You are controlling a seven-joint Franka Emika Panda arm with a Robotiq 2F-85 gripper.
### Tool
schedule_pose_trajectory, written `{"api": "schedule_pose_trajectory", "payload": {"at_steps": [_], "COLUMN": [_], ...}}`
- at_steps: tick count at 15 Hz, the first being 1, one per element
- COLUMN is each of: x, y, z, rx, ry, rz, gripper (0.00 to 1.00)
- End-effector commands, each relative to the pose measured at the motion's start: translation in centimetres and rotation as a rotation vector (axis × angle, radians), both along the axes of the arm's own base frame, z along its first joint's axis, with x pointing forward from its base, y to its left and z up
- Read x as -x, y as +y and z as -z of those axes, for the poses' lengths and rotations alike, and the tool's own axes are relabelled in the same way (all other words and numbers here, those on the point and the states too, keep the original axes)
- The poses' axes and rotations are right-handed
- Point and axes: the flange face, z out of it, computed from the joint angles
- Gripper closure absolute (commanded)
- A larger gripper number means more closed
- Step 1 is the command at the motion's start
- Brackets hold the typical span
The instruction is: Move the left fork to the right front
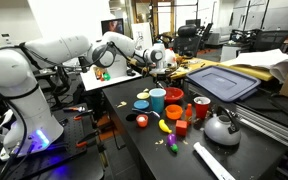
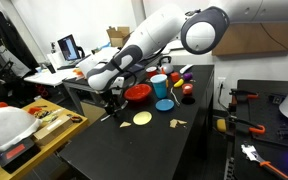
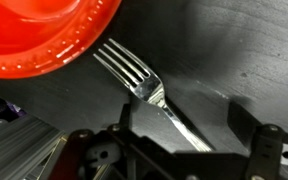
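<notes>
**Fork straddled, carry not yet begun**

Exterior view, arm reaching in from the side: the pincer point(image 1: 162, 62) hangs low over the far edge of the dark tabletop point(image 1: 134, 150). The fork is too thin to make out here. Countable are one light blue plastic cup point(image 1: 157, 100), two red plastic cups point(image 1: 174, 97) point(image 1: 201, 108), one silver metal kettle point(image 1: 221, 127) and one long flat white strip point(image 1: 214, 160).

Exterior view, arm coming down from above: the pincer point(image 2: 110, 106) sits just beside one round red plastic bowl point(image 2: 137, 92), close to the tabletop point(image 2: 134, 150). One blue cup point(image 2: 164, 90) and one flat yellow disc point(image 2: 142, 118) show. Here the fork can be told between the fingers.

Wrist view: one slim pale silver metal fork point(image 3: 144, 85) appears to lie on the tabletop point(image 3: 234, 50). Its tines point toward the red bowl point(image 3: 44, 35), just short of the rim, and its handle runs back between the fingers. The pincer point(image 3: 189, 125) stands apart, one finger on either side of the handle and not clamped on it. Only this one fork is visible; a second cannot be seen in any view.

Judged from this, the approach is done. Closing on the handle, lifting, carrying to the right front and setting down all remain.
</notes>
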Motion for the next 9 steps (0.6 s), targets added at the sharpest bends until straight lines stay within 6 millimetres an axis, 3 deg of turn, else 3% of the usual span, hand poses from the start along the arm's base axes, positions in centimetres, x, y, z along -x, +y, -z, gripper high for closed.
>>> {"api": "schedule_pose_trajectory", "payload": {"at_steps": [1, 9], "x": [-0.2, -0.3], "y": [-0.6, -1.6], "z": [-0.4, -1.5], "rx": [-0.060, -0.135], "ry": [0.028, 0.060], "rz": [-0.009, 0.072], "gripper": [0.32, 0.95]}}
